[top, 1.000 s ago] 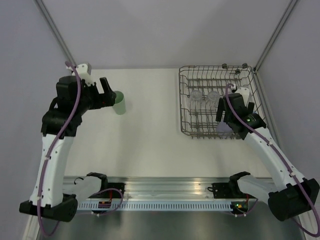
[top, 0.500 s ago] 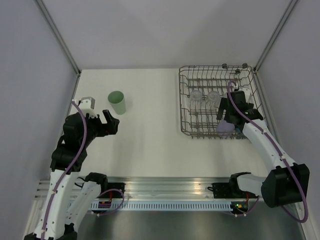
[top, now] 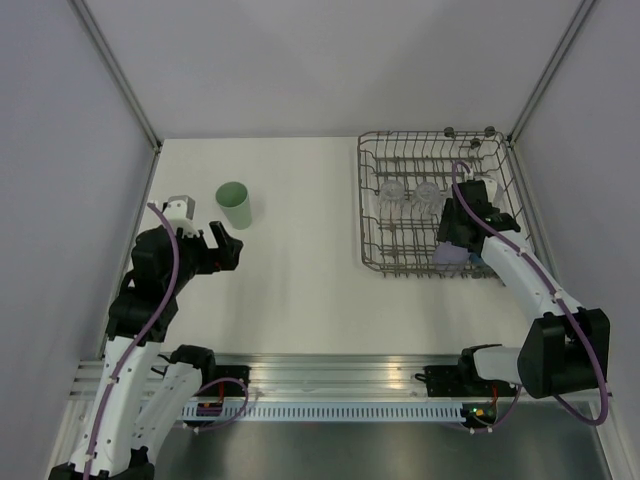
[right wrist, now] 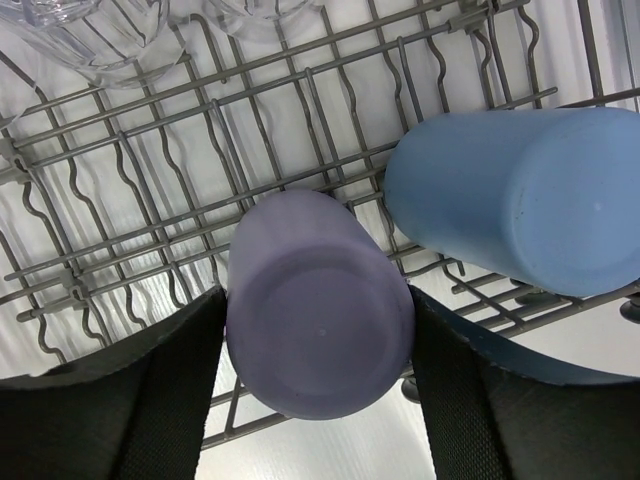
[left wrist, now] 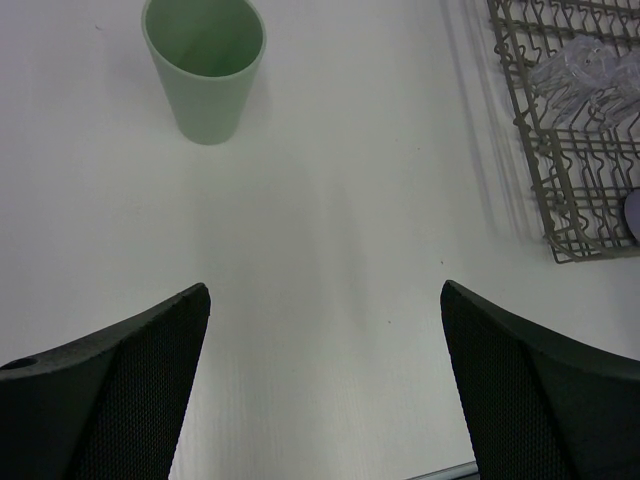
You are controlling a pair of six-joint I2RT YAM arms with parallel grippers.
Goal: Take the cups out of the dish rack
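Note:
The grey wire dish rack [top: 363, 205] stands at the back right. In it, a lavender cup [right wrist: 318, 330] lies bottom-up toward the camera, and my right gripper [right wrist: 316, 298] is shut on it, one pad against each side. A blue cup [right wrist: 520, 195] lies on its side just right of it, and clear cups [top: 410, 192] rest further back in the rack. A mint green cup [top: 234, 205] stands upright on the table at the left. My left gripper [top: 224, 247] hovers open and empty a little nearer than the mint cup [left wrist: 205, 65].
The rack's near left corner [left wrist: 565, 245] shows at the right edge of the left wrist view. Bare white table lies between the mint cup and the rack. Grey walls and slanted frame posts close in the back and sides.
The left arm has drawn back from the mint cup, which stands alone on the table. The right gripper has reached lower into the rack and closed on the lavender cup.

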